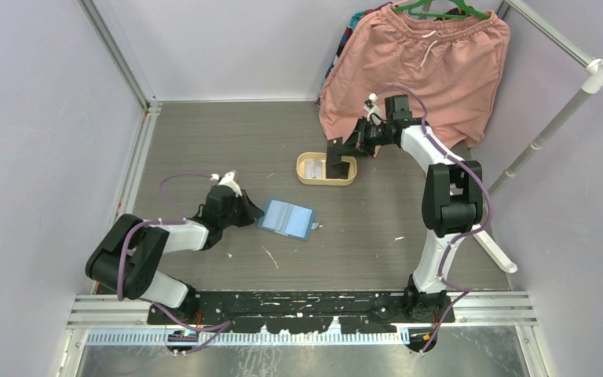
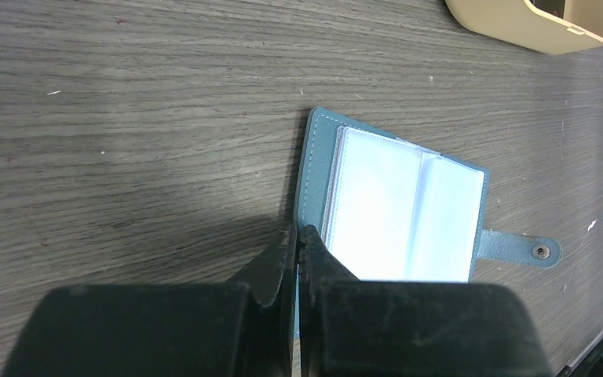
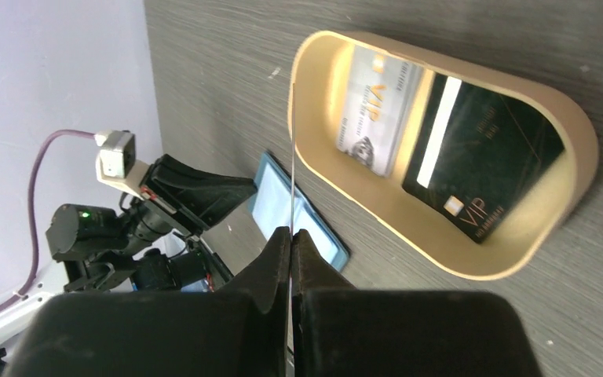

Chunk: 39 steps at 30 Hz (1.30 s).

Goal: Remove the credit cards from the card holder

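Note:
The teal card holder lies open on the table, its pale inside pockets facing up and its snap tab to the right. My left gripper is shut on its left cover edge, also seen from above. My right gripper is shut on a thin credit card, seen edge-on. It holds the card upright over the tan oval tray. In the tray lie a silver credit card and a black one.
The tan tray stands behind the card holder, mid-table. Pink shorts hang on a hanger at the back right, beside a white rack pole. Metal frame rails run along the left side and the near edge.

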{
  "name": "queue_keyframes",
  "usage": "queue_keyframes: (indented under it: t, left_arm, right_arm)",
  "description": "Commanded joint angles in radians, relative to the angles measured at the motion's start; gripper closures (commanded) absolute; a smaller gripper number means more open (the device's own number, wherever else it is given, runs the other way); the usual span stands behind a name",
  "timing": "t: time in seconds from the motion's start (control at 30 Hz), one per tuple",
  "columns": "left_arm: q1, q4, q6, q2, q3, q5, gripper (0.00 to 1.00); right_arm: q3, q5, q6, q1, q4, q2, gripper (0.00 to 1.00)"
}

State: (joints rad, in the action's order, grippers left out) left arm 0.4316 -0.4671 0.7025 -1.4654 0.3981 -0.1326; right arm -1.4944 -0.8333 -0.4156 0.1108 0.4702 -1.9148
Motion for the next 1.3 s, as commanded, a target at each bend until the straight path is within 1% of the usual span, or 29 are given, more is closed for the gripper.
queue_keyframes:
  t: [0.0, 0.13, 0.2, 0.7, 0.97, 1.13, 1.27]
  left_arm:
    - [-0.005, 0.024, -0.028, 0.007, 0.027, -0.005, 1.0]
    - [-0.007, 0.028, -0.029, 0.003, 0.027, -0.006, 1.0]
    - [-0.01, 0.03, -0.03, 0.004, 0.023, -0.005, 1.0]
    - [-0.016, 0.034, -0.032, 0.003, 0.019, -0.006, 1.0]
    - [-0.016, 0.035, -0.031, 0.007, 0.013, -0.006, 1.0]
    - [-0.016, 0.038, -0.032, 0.009, 0.012, -0.005, 1.0]
    - [-0.016, 0.036, -0.032, 0.007, 0.012, -0.006, 1.0]
  right_arm:
    - [-0.016, 0.02, 0.049, -0.01, 0.08, -0.021, 0.99]
    - [0.023, 0.041, 0.033, -0.01, 0.019, -0.039, 0.99]
    - [0.02, 0.046, 0.034, -0.011, 0.019, -0.059, 0.99]
    - [0.004, 0.139, 0.073, -0.011, 0.084, -0.131, 0.99]
    - [-0.025, 0.225, 0.094, -0.011, 0.145, -0.143, 0.99]
    - [-0.037, 0.31, 0.104, -0.009, 0.174, -0.127, 0.99]
    - [-0.049, 0.346, 0.107, -0.008, 0.19, -0.1, 0.92]
